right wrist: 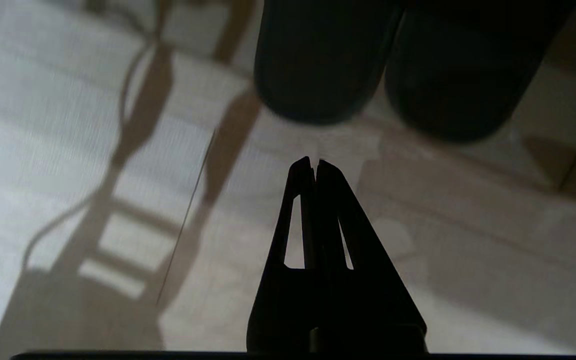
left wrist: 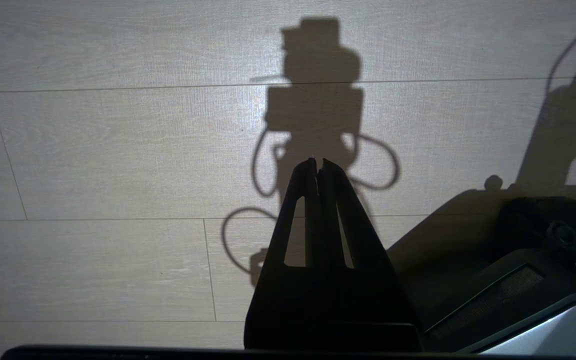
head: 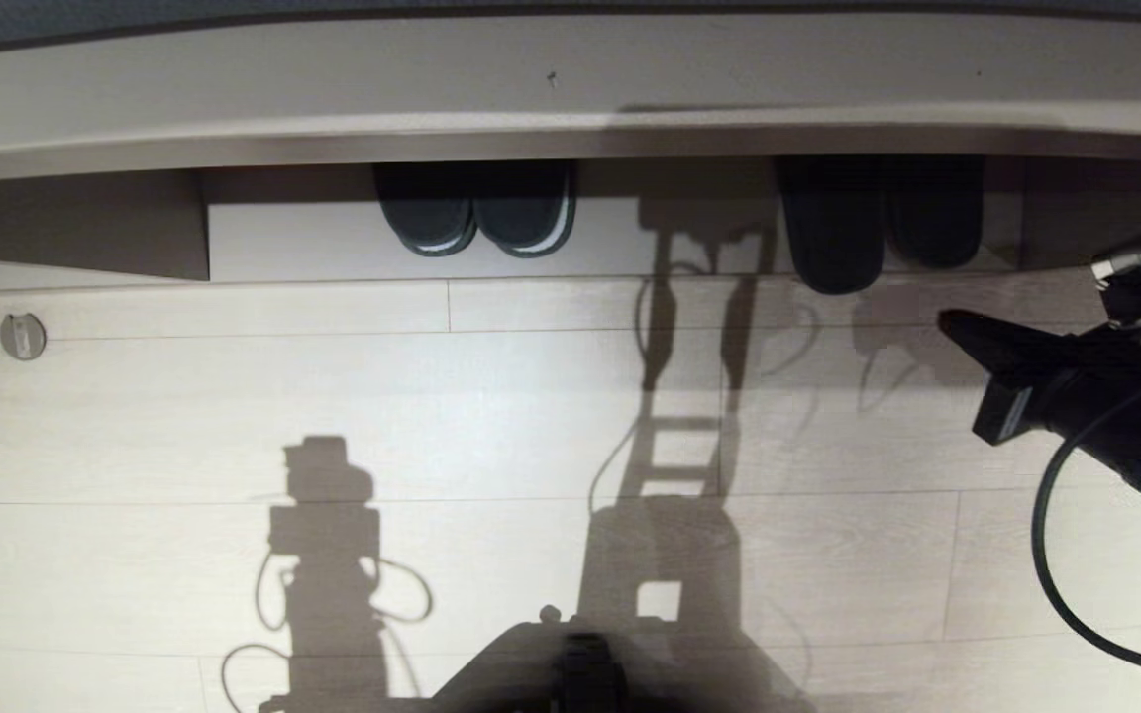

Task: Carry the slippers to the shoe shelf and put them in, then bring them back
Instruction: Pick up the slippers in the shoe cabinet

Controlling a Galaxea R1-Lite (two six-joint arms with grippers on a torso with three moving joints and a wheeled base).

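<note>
Spreading across the near ground, pale plank floor [head: 491, 416] carries only shadows of the robot and a small round grey disc at the left, with the robot's base [head: 570, 663] at the near edge. Over that floor the left gripper [left wrist: 319, 162] hangs with its fingers pressed together, holding nothing. At the right, the right gripper [head: 947, 322] reaches leftward, fingers pressed together and empty, its tip just short of the slippers [head: 878, 233]. Those lie side by side at the far right on the shoe shelf's [head: 333, 243] pale base board, the left one overhanging its near edge. A blacker pair with white edging [head: 476, 213] sits well apart to their left, bare board between.
</note>
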